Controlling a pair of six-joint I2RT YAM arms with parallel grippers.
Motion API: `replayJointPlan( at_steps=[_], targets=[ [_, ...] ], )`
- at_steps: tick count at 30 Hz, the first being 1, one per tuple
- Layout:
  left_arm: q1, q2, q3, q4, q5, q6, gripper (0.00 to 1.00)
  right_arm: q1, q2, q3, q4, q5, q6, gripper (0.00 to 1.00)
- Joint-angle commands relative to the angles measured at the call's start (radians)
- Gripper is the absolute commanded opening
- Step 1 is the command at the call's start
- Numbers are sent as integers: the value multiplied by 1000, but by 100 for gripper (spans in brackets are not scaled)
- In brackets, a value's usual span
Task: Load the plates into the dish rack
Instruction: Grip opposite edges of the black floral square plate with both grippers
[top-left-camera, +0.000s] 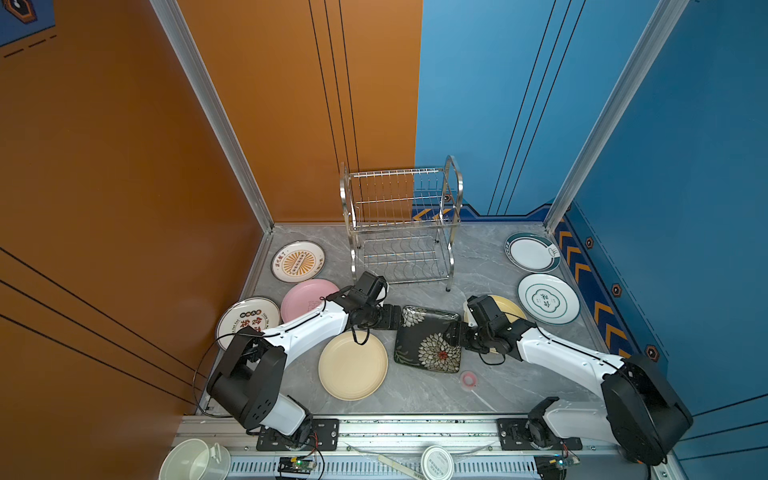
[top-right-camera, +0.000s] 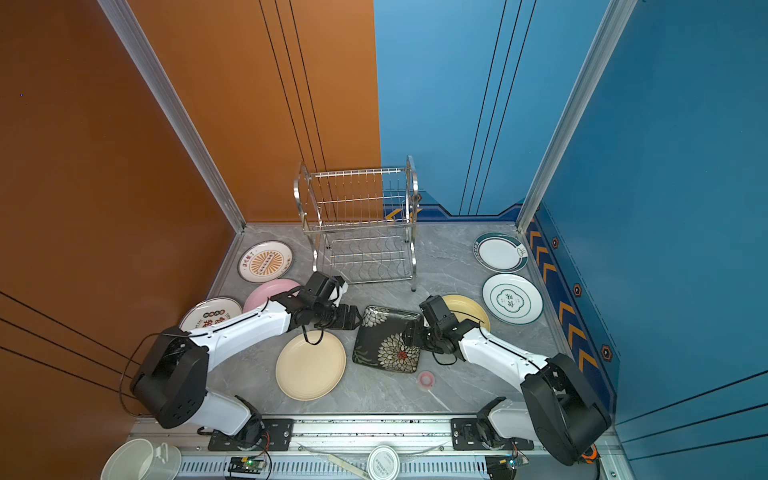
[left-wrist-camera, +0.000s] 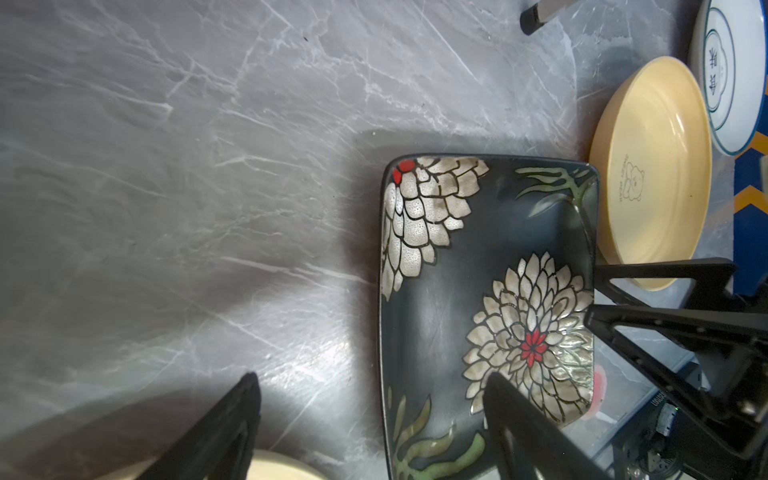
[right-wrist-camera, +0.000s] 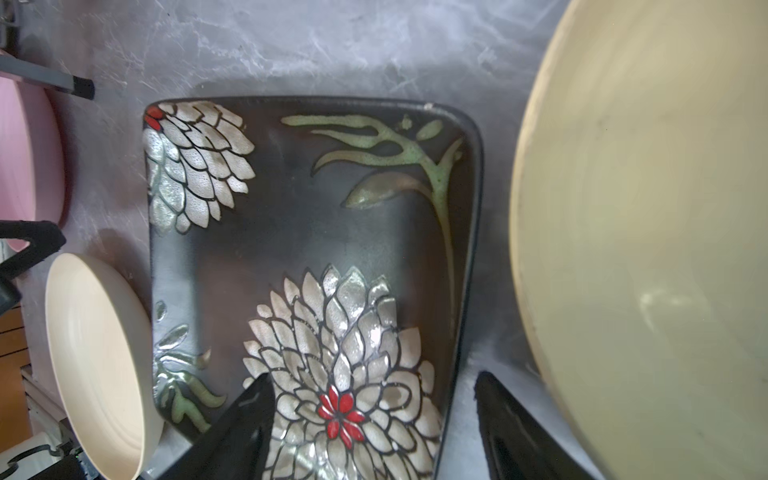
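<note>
The steel wire dish rack (top-left-camera: 401, 224) (top-right-camera: 359, 224) stands with no plates in it at the back middle of the table. The square black floral plate (top-left-camera: 428, 338) (left-wrist-camera: 478, 270) (right-wrist-camera: 311, 232) lies in front of it. My left gripper (top-left-camera: 395, 318) (left-wrist-camera: 372, 378) is open at the plate's left edge, one finger over the plate and one over the table. My right gripper (top-left-camera: 451, 334) (right-wrist-camera: 374, 377) is open astride the plate's right rim. Neither holds anything. Other plates lie flat: cream (top-left-camera: 353, 365), yellow (top-left-camera: 505, 307), pink (top-left-camera: 307, 297), two printed (top-left-camera: 298, 262) (top-left-camera: 247, 318), two teal-rimmed (top-left-camera: 533, 252) (top-left-camera: 548, 299).
A small pink ring (top-left-camera: 468, 379) lies near the black plate's front right corner. A white jug (top-left-camera: 195, 459) and a round white lid (top-left-camera: 437, 463) sit on the front rail. Orange and blue walls close in the table's sides and back.
</note>
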Motion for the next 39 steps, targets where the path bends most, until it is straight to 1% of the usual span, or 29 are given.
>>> replayJointPlan(
  at_steps=[1, 6, 12, 16, 20, 24, 26, 31, 39],
  targets=[
    [-10, 27, 25, -3, 49, -5, 85, 13, 40, 19, 42, -12, 18, 80],
    [-14, 69, 31, 7, 79, -16, 85, 20, 97, 37, 87, -39, 20, 81],
    [-17, 93, 32, 7, 87, -41, 84, 23, 178, 93, 99, -92, 1, 81],
    [-19, 115, 44, 7, 104, -62, 83, 15, 199, 107, 89, -121, -13, 81],
    [-24, 156, 73, 7, 117, -84, 80, -9, 196, 107, 51, -152, -41, 80],
    [-28, 202, 96, 2, 125, -97, 75, -28, 188, 107, 4, -179, -71, 77],
    [-30, 218, 135, -9, 122, -97, 74, -35, 185, 101, -3, -192, -78, 76],
    [-31, 240, 145, -20, 117, -98, 70, -36, 202, 95, 16, -246, -84, 75],
    [-36, 286, 165, -24, 147, -91, 60, -28, 270, 95, 91, -335, -76, 74]
  ],
)
